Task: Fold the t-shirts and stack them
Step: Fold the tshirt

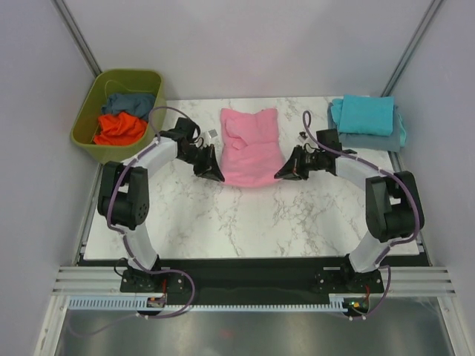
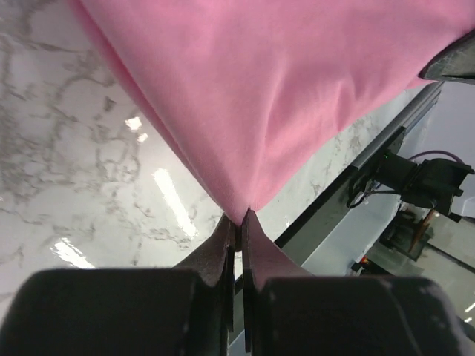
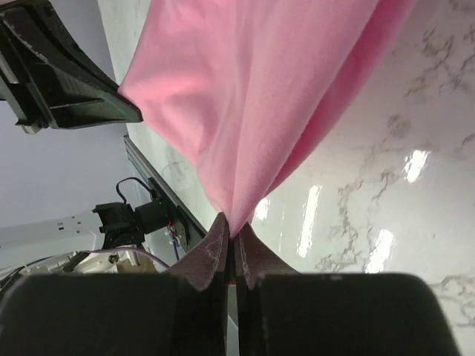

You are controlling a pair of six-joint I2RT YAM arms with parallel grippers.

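The light pink t-shirt lies partly folded at the middle back of the marble table. My left gripper is shut on its near left corner; the left wrist view shows the pink cloth pinched at the fingertips and lifted. My right gripper is shut on its near right corner, with pink cloth hanging from the fingertips. A turquoise t-shirt lies folded on a slate blue one at the back right. An orange t-shirt and another slate blue one lie in the tub.
An olive-green plastic tub stands off the table's back left corner. The marble table ends at a black rail near the arm bases. Grey walls and slanted poles stand behind.
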